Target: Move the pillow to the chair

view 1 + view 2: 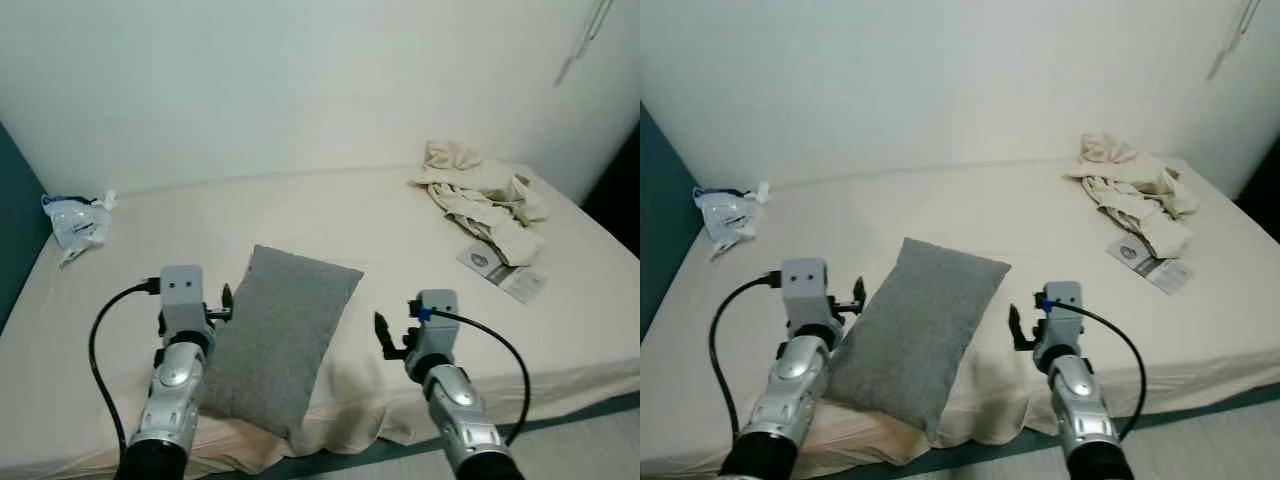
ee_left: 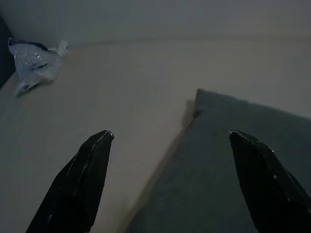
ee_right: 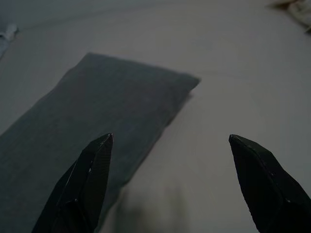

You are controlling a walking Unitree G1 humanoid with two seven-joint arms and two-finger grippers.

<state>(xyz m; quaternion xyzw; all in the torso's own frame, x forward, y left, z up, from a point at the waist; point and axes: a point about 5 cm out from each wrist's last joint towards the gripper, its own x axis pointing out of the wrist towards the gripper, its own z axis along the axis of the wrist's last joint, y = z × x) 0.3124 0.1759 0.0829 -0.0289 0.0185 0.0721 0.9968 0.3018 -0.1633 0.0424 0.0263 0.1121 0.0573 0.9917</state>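
Nearest the camera: left gripper (image 1: 226, 301) and right gripper (image 1: 379, 330), raised ahead of the body on silver arms with black cables looping back from the wrists, each set at one long side of the grey pillow (image 1: 275, 338) and both fingers of each spread wide, holding nothing. Bracketing stance judged to be a preparation for a two-sided grasp, since a soft, broad cushion of this kind is likely to sag or slip if pinched at one edge only. Left wrist view: fingertips (image 2: 99, 145) straddling the pillow's long edge, one over bare sheet, the other over grey fabric. Right wrist view: fingertips (image 3: 102, 148) likewise straddling the opposite edge. Contact with the cloth not yet made on either side, as far as can be told. Pillow lying flat and slightly askew on the beige bed (image 1: 330, 215), near end close to the mattress front where the sheet bunches over the side. Farther back, toward the robot's left: a crumpled plastic bag (image 1: 78, 222) at the bed's far corner beside the dark panel. Toward the robot's right: a printed leaflet (image 1: 503, 270) flat on the sheet, and beyond it a heap of pale clothing (image 1: 482, 195) against the wall. Task judged barely begun.
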